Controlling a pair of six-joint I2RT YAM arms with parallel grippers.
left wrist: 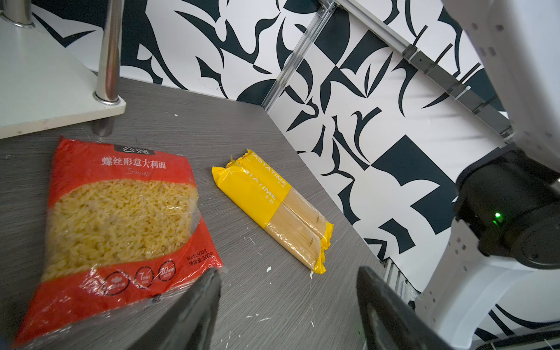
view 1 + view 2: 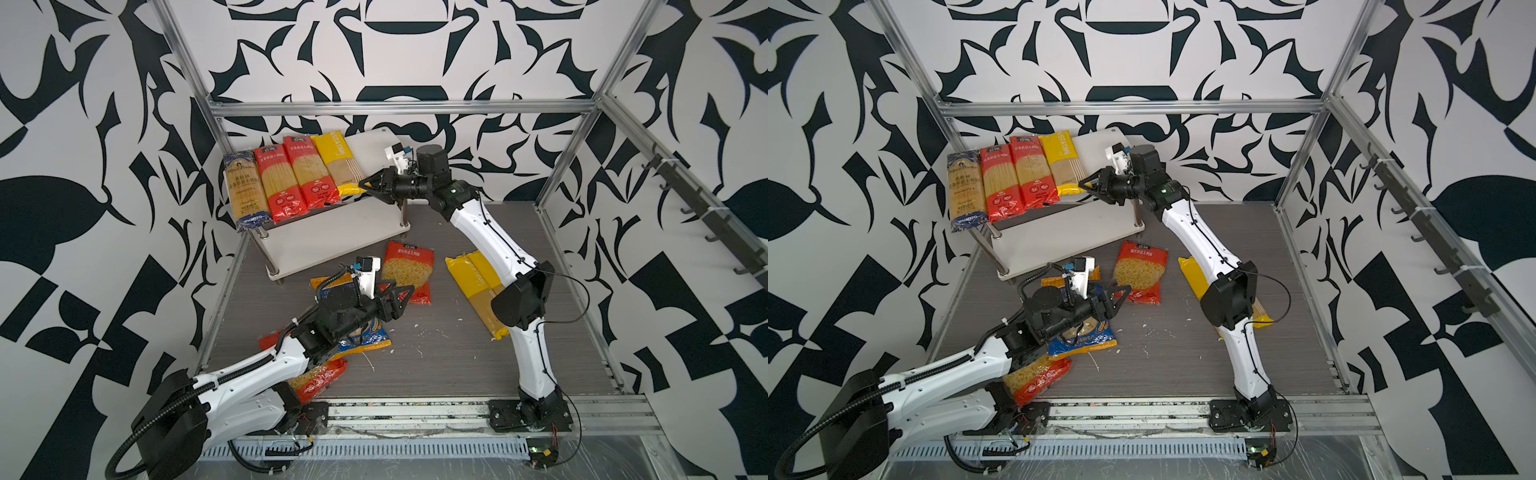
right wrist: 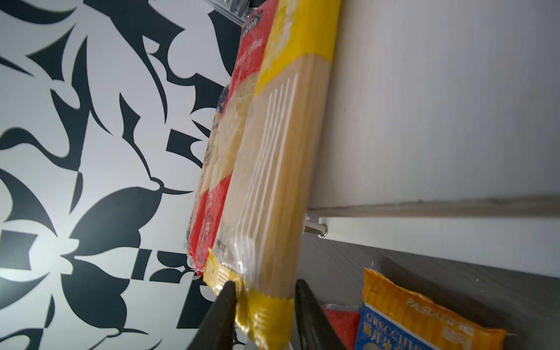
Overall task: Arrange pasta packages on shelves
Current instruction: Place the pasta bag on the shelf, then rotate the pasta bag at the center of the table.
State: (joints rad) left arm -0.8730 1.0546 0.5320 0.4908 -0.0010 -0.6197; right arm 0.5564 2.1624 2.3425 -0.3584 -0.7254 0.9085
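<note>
On the top shelf, the yellow pack lies beside the red packs, its long axis running straight away from my right fingers, which straddle its near end; gripping or let go, I cannot tell. My left fingers gape empty over the worktop, nearest the red bag.

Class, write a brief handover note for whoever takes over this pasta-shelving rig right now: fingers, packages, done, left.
Left gripper: open, empty, beside the red fusilli bag.
Right gripper: fingers astride the end of the yellow spaghetti pack on the top shelf; grip unclear.
Done: four spaghetti packs on top shelf: blue pack, two red packs, yellow.
Left: five on the table: two yellow packs, fusilli bag, blue-orange bag, second red bag. Lower shelf shows no packs.
</note>
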